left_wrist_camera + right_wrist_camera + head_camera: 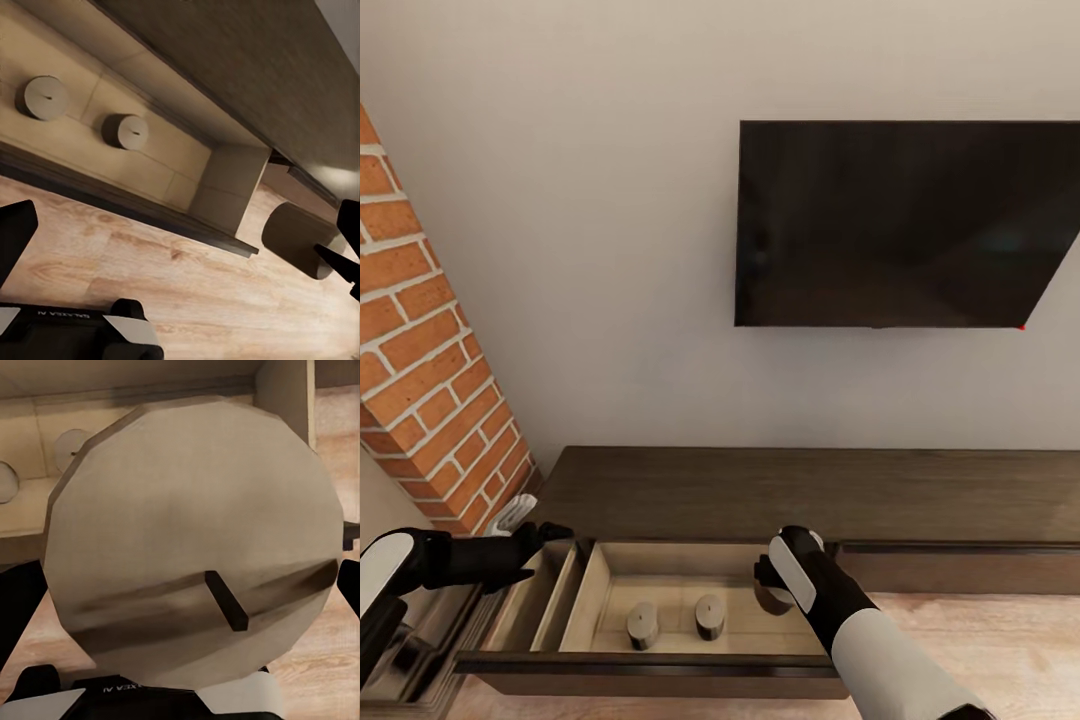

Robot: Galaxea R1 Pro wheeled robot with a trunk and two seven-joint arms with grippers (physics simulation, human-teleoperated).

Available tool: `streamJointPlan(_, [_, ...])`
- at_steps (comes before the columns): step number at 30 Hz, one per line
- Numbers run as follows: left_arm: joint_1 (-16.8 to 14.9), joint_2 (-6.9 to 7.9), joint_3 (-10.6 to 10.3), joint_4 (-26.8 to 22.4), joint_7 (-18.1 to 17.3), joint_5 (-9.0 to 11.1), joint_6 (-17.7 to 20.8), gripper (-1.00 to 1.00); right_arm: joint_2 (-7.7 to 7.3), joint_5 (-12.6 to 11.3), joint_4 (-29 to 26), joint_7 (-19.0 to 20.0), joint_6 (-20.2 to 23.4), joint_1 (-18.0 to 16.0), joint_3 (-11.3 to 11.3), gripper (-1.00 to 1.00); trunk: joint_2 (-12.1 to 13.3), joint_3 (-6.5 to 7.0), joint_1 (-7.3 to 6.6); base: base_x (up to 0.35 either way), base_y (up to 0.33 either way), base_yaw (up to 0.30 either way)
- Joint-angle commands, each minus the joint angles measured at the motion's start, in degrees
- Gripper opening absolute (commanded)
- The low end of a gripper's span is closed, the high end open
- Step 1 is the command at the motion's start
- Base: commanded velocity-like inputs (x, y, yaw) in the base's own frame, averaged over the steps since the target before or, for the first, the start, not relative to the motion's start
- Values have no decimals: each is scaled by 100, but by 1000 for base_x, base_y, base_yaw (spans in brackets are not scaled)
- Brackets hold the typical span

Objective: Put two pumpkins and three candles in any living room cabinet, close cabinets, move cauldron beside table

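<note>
Between the right end effector's (187,607) jaws sits a squat grey-brown candle (195,540).

Head view looks at the wall over the open drawer (660,600); both wrist views face it, the right nearest.

The held candle (193,547) shows between the right gripper's fingers in the right wrist view, and in the head view the right arm (830,590) covers it. The cabinet (920,490) and the TV (905,225) run past the head view's right edge
</note>
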Motion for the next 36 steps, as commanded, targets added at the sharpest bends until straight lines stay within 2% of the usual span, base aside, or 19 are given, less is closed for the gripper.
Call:
streamJointPlan(1, [0,5,26,1,0,7,0,100,0,-4,26,4,-63,-1,0,-100,-42,-18,23,0,0,0])
streamJointPlan(4, [26,11,201,2,0,86,1,100,0,-3,239,4,-223,-79,0,-100,-162,-72,88,0,0,0])
streamJointPlan(6, [49,28,343,2,0,346,2,100,0,-3,417,4,-280,-150,0,-100,-242,-108,132,0,0,0])
streamJointPlan(9, [62,80,402,2,0,620,6,100,0,1,485,4,-304,-175,0,-100,-363,-162,198,0,0,0])
streamJointPlan(12, [69,195,415,2,0,748,7,100,0,4,509,4,-314,-183,0,-100,-483,-216,264,0,0,0])
streamJointPlan(24, [75,251,431,2,0,832,9,100,0,4,526,6,-330,-186,0,-100,-964,-431,528,0,0,0])
streamJointPlan(28, [74,253,433,2,0,832,9,100,0,14,533,11,-498,-186,4,-100,-1125,-503,616,0,0,0])
streamJointPlan(36, [77,254,434,1,0,832,9,100,0,104,535,20,-610,-186,204,-100,-1445,-647,791,0,0,0])
